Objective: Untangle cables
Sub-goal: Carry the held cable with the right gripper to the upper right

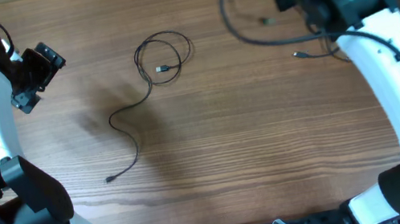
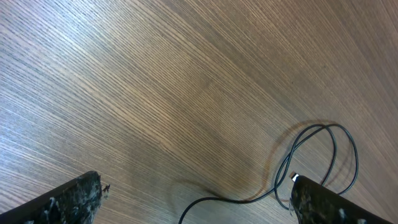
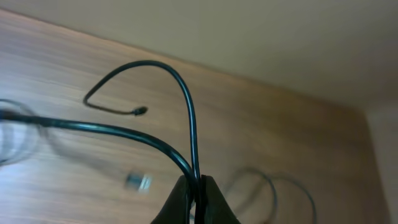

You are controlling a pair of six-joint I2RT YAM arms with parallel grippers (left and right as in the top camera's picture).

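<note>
Cables (image 1: 163, 69) lie apart: one loops loose in the middle of the desk (image 1: 273, 157), and a second cable (image 3: 191, 124) is pinched in the right hand (image 3: 196, 186), far right. Left hand (image 1: 37, 70) gapes wide (nothing in it); a hard pull may cinch the far loops tighter.

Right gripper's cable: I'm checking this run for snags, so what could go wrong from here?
1. The right gripper is shut on two cable strands only at its very tips. A pull could let one slip out, or tighten a loop rather than free it.
2. The left gripper is open and holds nothing, so nothing anchors those strands. They may simply drag along.
</note>
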